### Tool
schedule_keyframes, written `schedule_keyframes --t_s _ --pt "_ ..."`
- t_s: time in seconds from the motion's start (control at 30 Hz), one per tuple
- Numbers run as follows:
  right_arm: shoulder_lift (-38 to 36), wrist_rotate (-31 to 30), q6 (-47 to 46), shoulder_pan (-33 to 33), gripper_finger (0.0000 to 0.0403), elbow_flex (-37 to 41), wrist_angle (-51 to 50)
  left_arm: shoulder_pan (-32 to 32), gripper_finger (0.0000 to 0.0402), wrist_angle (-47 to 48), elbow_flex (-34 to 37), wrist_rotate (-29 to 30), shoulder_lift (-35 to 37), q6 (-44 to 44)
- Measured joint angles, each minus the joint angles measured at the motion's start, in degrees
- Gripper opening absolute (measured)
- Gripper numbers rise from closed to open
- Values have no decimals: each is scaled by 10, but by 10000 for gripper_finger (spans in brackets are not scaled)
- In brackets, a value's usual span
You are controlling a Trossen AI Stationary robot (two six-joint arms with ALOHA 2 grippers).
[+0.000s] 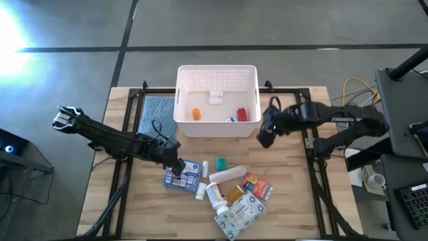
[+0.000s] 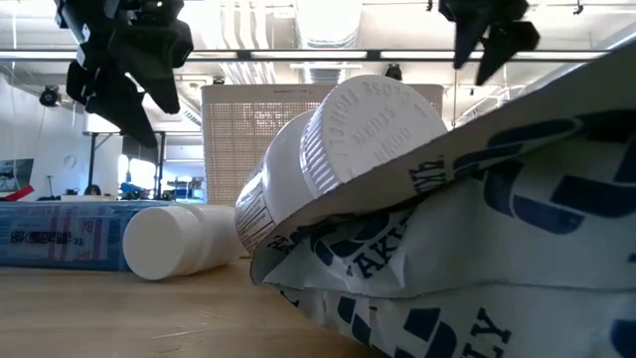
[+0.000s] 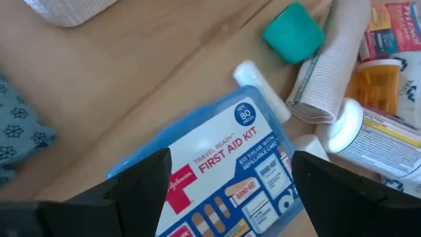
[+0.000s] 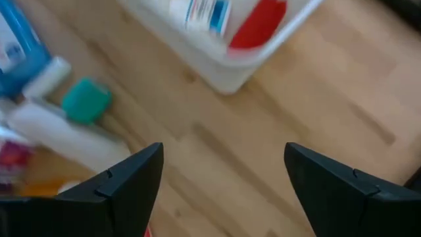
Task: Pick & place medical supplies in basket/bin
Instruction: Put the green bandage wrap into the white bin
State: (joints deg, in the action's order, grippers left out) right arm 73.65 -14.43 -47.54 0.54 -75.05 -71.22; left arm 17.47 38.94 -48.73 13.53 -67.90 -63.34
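Left gripper (image 1: pixel 177 167) over first-aid box (image 1: pixel 184 175), fingers spread, box between them, not gripped. Right gripper (image 1: pixel 266 136) hangs empty, fingers apart, just right of bin (image 1: pixel 217 75) near corner. Bin at table's far side, holds few items. Other supplies (image 1: pixel 234 194) clustered near-centre.

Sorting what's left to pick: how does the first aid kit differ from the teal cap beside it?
The first aid kit is a flat blue-and-white box with printed text and a red cross; the teal cap is plain, unmarked teal. The kit is far larger than the cap. The kit lies right below the open left hand; the cap sits farther off. Both rest on the wooden table, outside the bin.
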Motion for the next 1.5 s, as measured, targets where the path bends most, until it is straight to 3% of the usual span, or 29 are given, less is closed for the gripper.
schedule_keyframes --t_s 0.23,0.47,0.8,1.17,1.33,1.5 --pt "-2 38 -47 47 295 69 16 5 292 0 0 -1 1 48" --pt "-2 148 -80 63 297 150 124 10 292 0 0 -1 1 52" --pt "1 218 -120 69 288 221 270 50 292 -2 0 -1 1 52" --pt "5 224 -187 145 286 264 290 83 292 -2 3 -1 1 43" --pt "13 201 -191 180 287 297 378 86 292 -2 6 -1 0 43" --pt "55 168 -200 172 286 296 456 87 292 -4 9 0 -1 43"
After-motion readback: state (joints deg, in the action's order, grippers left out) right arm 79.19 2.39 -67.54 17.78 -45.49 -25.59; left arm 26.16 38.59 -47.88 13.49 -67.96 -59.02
